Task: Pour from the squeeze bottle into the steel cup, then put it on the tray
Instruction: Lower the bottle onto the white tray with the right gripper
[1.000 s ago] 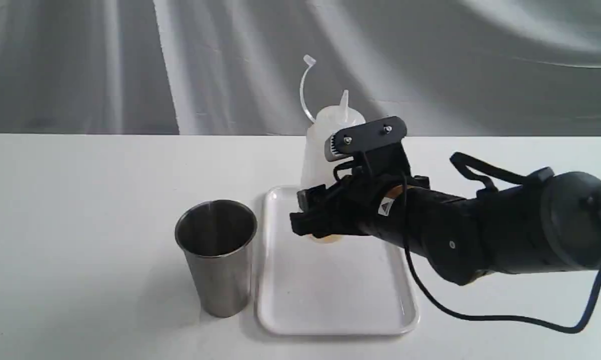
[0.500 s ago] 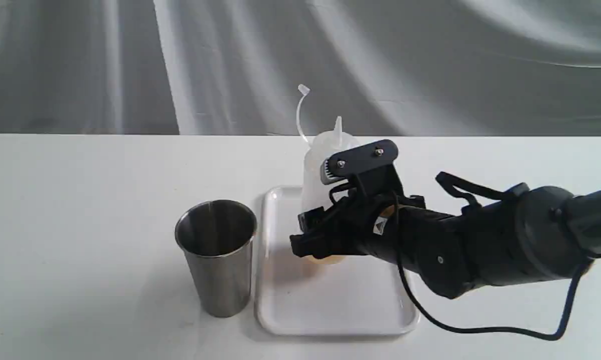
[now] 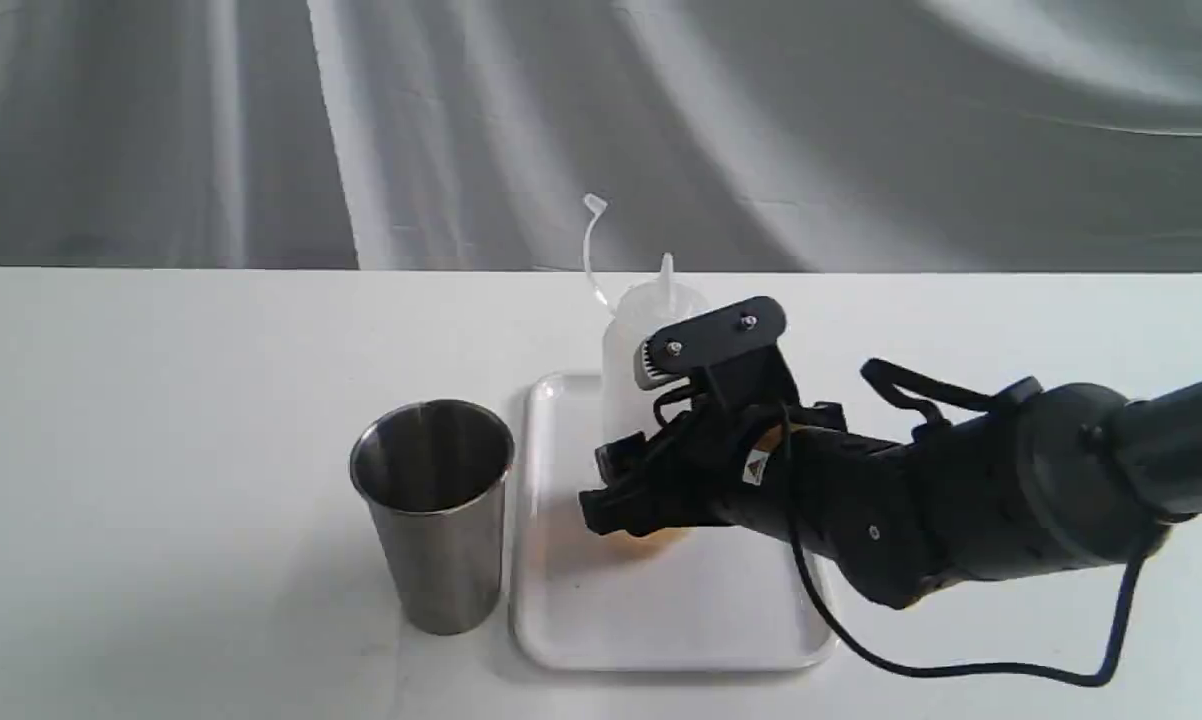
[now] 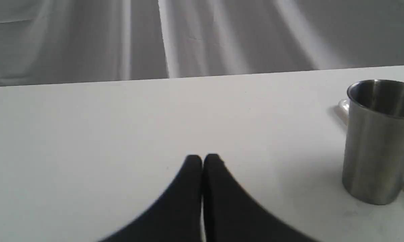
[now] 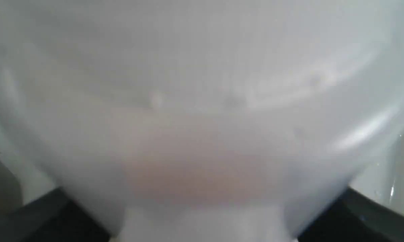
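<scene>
The right claw (image 3: 621, 495) is clamped on the lower body of the squeeze bottle (image 3: 626, 380), one finger on each side. The bottle stands upright over the far half of the white tray (image 3: 661, 610). Its amber-tinted base is low against the tray floor, but the view does not settle whether it touches. The pointed nozzle (image 3: 667, 268) faces up, and the thin cap strap (image 3: 589, 240) curls above it to the left. In the exterior view the black right arm (image 3: 961, 500) reaches in from the right. The arm and a black bracket with two screws (image 3: 716, 335) cover much of the bottle's middle. A dark cable (image 3: 961, 668) loops from the arm down over the white surface (image 3: 161, 450) to the right of the tray.

The right wrist view is almost filled by the blurred, whitish bottle wall with a faint orange patch (image 5: 195, 168). Dark fingers (image 5: 37, 215) show at both lower corners.

The steel cup (image 3: 436, 510) stands upright on the surface just beside the tray's left rim, not on the tray. Its contents cannot be made out.

The left claw (image 4: 202, 161) has its two black fingers pressed together with nothing between them, well above bare surface. From there the cup (image 4: 373, 141) stands well apart to one side, with a corner of the tray (image 4: 343, 106) peeking out behind it. A grey draped cloth (image 3: 861, 130) backs the scene.
</scene>
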`<state>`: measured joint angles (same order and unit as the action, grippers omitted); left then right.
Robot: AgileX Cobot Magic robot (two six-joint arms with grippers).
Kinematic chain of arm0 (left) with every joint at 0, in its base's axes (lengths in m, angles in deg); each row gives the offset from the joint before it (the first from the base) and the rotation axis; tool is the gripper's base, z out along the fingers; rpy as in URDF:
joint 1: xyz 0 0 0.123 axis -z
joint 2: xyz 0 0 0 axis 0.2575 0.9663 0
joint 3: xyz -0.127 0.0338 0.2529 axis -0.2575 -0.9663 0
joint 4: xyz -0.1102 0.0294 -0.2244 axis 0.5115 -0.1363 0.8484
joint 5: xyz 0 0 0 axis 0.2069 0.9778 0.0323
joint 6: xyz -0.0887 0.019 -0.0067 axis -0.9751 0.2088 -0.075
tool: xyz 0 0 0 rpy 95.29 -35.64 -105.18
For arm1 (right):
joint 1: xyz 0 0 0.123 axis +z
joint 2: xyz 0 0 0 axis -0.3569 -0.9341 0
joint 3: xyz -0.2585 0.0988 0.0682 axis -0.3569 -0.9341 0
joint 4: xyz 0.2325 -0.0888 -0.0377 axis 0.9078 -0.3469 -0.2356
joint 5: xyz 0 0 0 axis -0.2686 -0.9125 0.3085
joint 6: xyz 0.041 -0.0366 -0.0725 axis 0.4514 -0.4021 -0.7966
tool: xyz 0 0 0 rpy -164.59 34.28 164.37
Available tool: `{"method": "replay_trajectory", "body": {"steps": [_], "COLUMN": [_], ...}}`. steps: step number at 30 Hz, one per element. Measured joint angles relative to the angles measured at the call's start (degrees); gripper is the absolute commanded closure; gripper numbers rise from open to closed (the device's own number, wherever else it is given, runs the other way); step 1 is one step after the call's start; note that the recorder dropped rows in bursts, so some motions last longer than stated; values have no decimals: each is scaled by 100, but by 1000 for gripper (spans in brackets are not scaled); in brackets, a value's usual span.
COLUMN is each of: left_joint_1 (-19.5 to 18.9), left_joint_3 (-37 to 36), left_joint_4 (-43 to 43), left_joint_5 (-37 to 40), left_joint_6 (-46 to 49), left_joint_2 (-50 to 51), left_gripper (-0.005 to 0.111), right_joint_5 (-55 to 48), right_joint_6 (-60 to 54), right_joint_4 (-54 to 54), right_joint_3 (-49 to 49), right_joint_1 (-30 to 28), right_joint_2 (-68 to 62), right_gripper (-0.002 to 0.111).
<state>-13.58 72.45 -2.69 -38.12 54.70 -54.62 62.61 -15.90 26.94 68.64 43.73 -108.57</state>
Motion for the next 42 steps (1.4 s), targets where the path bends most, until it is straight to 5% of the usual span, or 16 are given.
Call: {"method": "replay_trajectory", "body": {"steps": [37,42], "left_joint_1": [0,0], "left_joint_3": [0,0], "left_joint_4": [0,0], "left_joint_5": [0,0], "left_joint_6": [0,0], "left_joint_2": [0,0], "left_gripper": [107,107], "right_joint_5": [-186,-186], "right_joint_6": [-171,-196], "right_joint_4": [-12,-12], "right_joint_3": [0,0], "right_joint_1": [0,0], "right_joint_2": [-35,-35], "right_gripper": [94,82]}}
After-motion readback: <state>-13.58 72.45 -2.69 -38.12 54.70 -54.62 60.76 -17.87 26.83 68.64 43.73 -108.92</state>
